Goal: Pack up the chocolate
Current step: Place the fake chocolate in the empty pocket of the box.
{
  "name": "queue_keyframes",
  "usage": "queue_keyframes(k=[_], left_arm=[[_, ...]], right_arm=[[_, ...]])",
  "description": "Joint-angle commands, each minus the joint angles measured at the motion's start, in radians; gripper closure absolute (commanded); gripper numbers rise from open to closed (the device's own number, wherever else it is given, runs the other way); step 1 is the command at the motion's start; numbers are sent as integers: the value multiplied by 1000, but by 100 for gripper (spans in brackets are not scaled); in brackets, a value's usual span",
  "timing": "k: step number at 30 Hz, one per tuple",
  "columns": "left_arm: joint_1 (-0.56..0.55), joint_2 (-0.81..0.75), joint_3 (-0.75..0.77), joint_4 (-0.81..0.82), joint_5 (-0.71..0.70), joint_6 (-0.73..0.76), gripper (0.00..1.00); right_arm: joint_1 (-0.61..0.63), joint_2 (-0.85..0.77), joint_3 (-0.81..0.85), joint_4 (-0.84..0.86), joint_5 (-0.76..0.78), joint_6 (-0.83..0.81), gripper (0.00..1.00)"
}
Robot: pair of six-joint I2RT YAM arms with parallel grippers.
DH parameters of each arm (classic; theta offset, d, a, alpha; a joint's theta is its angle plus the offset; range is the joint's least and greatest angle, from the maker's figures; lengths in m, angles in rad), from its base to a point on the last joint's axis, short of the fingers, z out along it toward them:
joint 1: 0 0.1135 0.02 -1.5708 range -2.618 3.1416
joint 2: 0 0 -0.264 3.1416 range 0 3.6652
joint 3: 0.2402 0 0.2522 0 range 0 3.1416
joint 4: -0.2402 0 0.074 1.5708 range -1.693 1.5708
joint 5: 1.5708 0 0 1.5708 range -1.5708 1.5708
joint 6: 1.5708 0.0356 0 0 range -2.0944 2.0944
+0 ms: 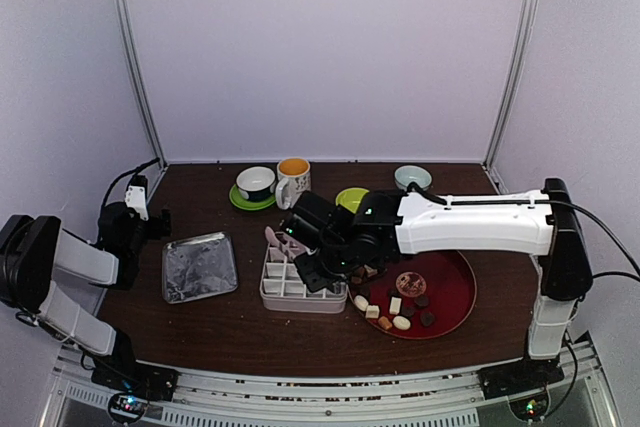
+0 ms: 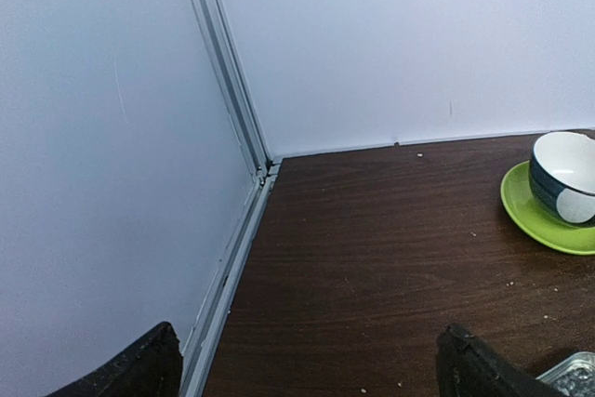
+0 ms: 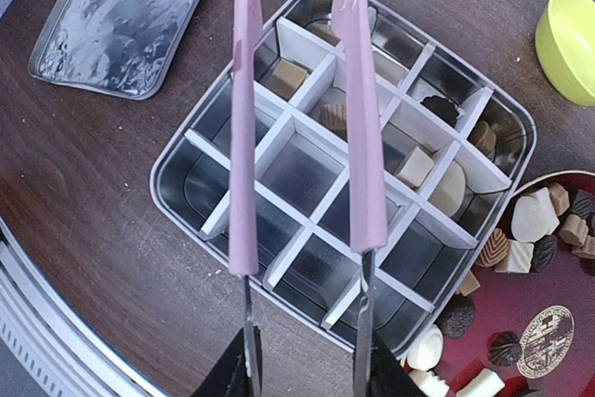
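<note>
Chocolate [image 3: 535, 216] in two lots. Loose pieces on the plate [image 1: 455, 292], down to the right of the right claw [image 3: 307, 374] and about level with its fingers. A handful already in the tin [image 3: 177, 183], in cells ahead of the claw and off to its right; nothing in the cells nearest the claw.

Directly below and ahead of the claw, the tin, set cornerwise to it. Pinched by their metal handles between the claw's fingers, the tongs [image 3: 244, 137], long axis running straight ahead from the claw across the tin, pink arms apart. Tips past the edge of the wrist view, so no telling whether anything rides between them; nothing between the arms lower down.

Crux for the coming move, as a judgement: tongs aimed away from the plate, loose pieces sideways and back from the tips, not ahead. Probably a swing to the claw's right and a draw back toward the arm's base before any pinch. Pieces small and squat, mostly no long axis worth lining up with, a few ovals aside.

Right arm much the nearer. Left claw [image 2: 311, 374] spread wide, well apart beyond the tin's far side, facing the wall corner, with a cup [image 2: 567, 178] at its right.
</note>
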State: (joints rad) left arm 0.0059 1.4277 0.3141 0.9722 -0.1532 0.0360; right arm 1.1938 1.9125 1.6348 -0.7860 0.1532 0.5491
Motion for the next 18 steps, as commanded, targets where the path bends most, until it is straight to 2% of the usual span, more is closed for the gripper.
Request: queue_keyframes(k=[1, 18], left_arm=[[8, -3, 8, 57, 8, 9, 2], [7, -3, 8, 59, 7, 10, 2]], right_arm=[[0, -69, -9, 2, 59, 7, 67], [-1, -150, -68, 11, 107, 18, 69]])
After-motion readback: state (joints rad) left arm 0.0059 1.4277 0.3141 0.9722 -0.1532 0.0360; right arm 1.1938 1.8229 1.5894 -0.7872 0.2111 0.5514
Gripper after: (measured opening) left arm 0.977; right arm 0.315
